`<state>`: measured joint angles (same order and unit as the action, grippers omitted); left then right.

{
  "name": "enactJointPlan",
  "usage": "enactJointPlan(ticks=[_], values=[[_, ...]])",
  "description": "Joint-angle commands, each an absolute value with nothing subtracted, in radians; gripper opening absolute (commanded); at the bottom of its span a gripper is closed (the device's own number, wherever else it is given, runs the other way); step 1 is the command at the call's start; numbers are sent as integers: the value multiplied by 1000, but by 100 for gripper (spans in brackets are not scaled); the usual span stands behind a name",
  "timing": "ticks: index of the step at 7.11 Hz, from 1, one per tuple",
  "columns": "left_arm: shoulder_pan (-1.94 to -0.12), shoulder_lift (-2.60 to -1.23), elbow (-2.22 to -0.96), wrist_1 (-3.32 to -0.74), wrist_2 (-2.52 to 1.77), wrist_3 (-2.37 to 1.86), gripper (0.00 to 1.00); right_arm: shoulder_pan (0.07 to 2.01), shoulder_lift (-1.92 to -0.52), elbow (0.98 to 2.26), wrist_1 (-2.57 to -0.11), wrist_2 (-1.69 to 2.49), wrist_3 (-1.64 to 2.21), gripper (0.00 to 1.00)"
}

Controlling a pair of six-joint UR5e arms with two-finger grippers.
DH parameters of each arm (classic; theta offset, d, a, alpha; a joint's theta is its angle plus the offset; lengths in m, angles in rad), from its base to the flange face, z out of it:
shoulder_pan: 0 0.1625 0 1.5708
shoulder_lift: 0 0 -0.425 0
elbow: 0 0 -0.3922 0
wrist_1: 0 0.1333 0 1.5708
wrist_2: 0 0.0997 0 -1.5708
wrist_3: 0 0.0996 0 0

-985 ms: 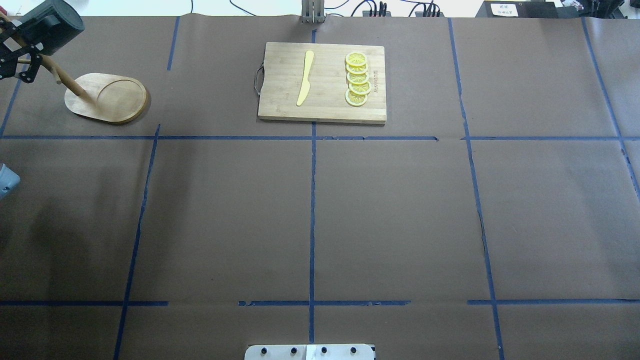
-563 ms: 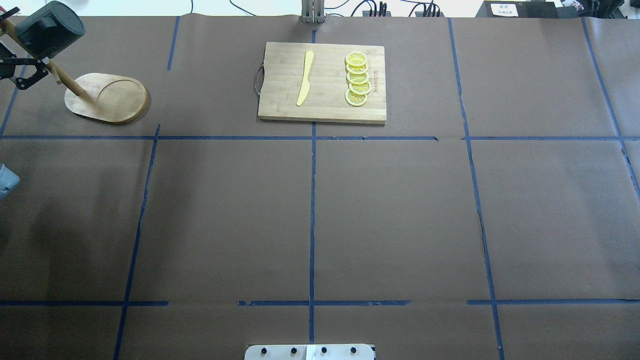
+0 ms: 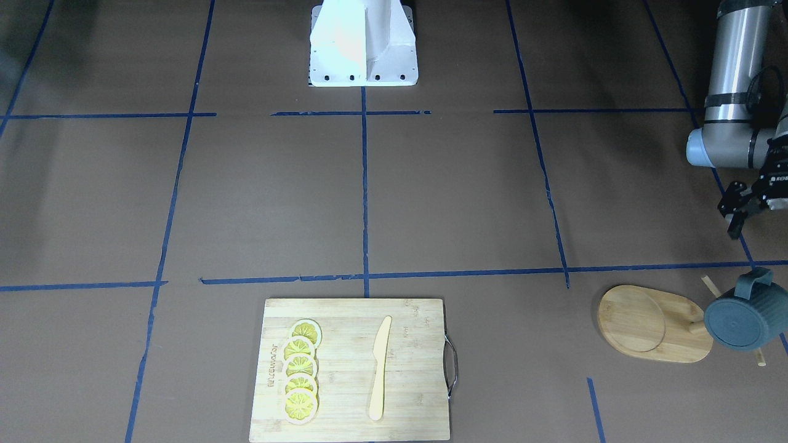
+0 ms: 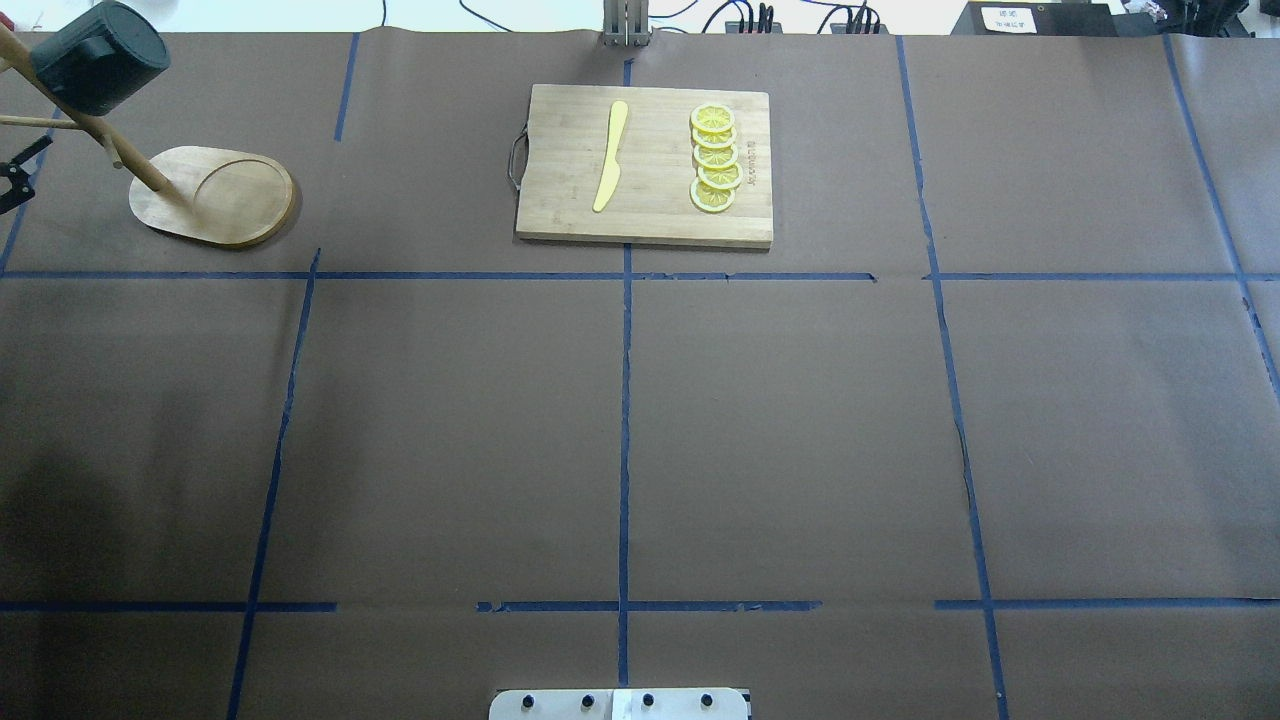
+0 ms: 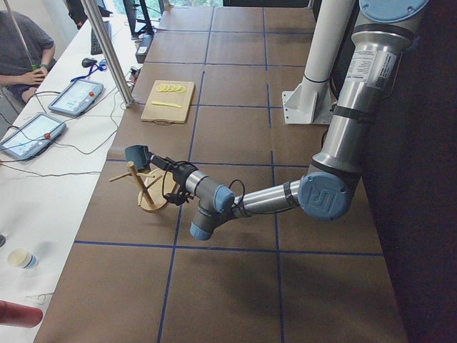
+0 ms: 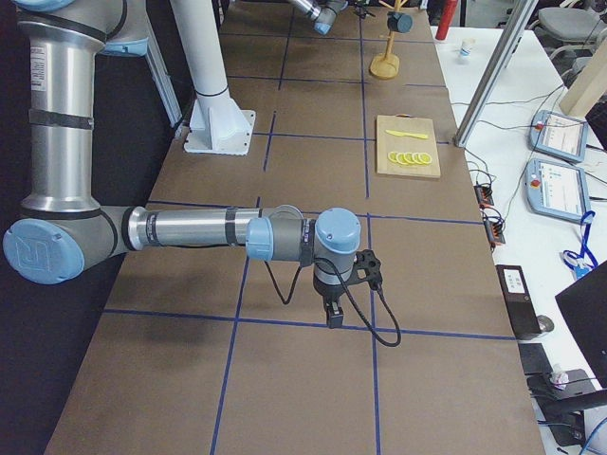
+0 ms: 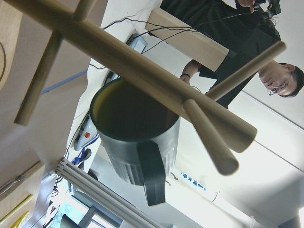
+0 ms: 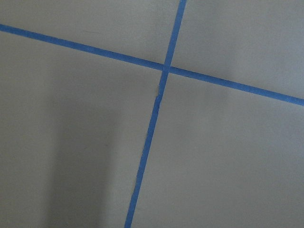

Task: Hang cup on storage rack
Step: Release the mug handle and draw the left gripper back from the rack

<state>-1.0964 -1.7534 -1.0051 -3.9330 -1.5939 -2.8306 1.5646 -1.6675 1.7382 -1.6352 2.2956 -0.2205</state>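
The dark teal-grey ribbed cup (image 4: 95, 60) hangs with its mouth over an upper peg of the wooden storage rack (image 4: 215, 195) at the table's far left. The front view shows the cup (image 3: 739, 317) over the post end of the rack's oval base (image 3: 640, 323). In the left wrist view the cup (image 7: 133, 142) hangs behind the rack's post (image 7: 128, 61), yellow inside showing. My left gripper (image 3: 735, 216) is open and empty, drawn back apart from the cup; only part of its mount shows overhead. My right gripper (image 6: 329, 305) hovers over bare table far from the rack; it is open.
A bamboo cutting board (image 4: 560, 200) with a yellow knife (image 4: 611, 155) and several lemon slices (image 4: 715, 160) lies at the table's far middle. Blue tape lines cross the brown table cover. The robot's base (image 3: 363, 43) stands at the near edge.
My left gripper has drawn away from the cup and rack toward the view's left edge. The cup stays hanging on the peg.
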Motion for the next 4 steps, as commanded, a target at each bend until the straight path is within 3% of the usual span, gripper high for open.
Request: enactJointPlan(ticks=[1,2,4], values=[[-1098,-1593,-1200,-3955,-1595,-2812,100,1565,-1669,1738,-1635,2296,-219,100],[-1098,-1539,-1274,-3955,-1598,-2725,100,1565,-1667,1738,-1635,2296,-219,100],[-1101,-1540,-1284,-3942,-1765,-2364,100,1565,-1667,1735,-1635,2296,-219,100]])
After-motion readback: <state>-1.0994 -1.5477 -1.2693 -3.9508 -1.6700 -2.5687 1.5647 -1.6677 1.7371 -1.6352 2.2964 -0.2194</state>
